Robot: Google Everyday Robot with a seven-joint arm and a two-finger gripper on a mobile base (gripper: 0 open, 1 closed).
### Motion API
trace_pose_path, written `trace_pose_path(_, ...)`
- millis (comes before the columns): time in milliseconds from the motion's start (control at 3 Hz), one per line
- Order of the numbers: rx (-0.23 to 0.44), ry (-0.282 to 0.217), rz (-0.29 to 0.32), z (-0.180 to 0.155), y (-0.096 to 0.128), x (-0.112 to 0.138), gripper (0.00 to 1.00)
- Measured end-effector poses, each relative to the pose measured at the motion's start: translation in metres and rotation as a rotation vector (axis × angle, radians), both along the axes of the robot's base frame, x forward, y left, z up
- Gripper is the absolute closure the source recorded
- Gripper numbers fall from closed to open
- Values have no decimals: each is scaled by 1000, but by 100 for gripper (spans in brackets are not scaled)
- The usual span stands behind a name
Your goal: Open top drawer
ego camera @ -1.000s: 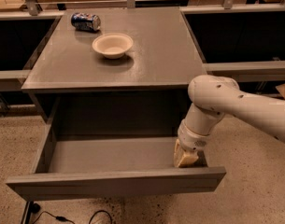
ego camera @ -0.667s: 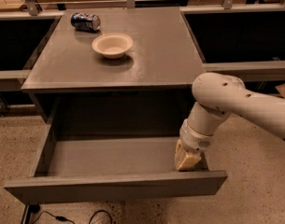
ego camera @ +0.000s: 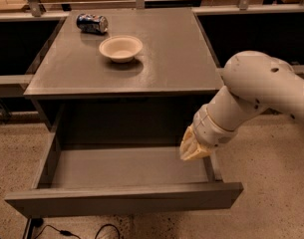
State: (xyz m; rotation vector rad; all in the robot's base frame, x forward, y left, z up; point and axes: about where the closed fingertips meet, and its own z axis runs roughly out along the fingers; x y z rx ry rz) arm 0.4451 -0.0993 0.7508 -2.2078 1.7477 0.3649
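The top drawer (ego camera: 124, 199) is a wide dark grey drawer with a flat front panel. It stands pulled far out from under the grey cabinet top (ego camera: 126, 54). Its grey inside shows and holds nothing I can see. My gripper (ego camera: 194, 149) hangs at the end of the white arm (ego camera: 256, 93), over the drawer's right side near the front, just inside the right wall. Its cream fingers point down and left.
A blue soda can (ego camera: 91, 23) lies on its side at the back left of the cabinet top. A cream bowl (ego camera: 120, 48) stands near the middle. Dark cables (ego camera: 67, 230) lie on the speckled floor below the drawer front.
The drawer has slid a little further out toward me. My gripper has lifted almost straight up.
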Motion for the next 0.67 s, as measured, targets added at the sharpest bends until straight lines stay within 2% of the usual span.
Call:
trace_pose_path(333,16,-80,-37,28,2,5,72)
trace_pose_path(667,12,-78,-30,27,3,4,41)
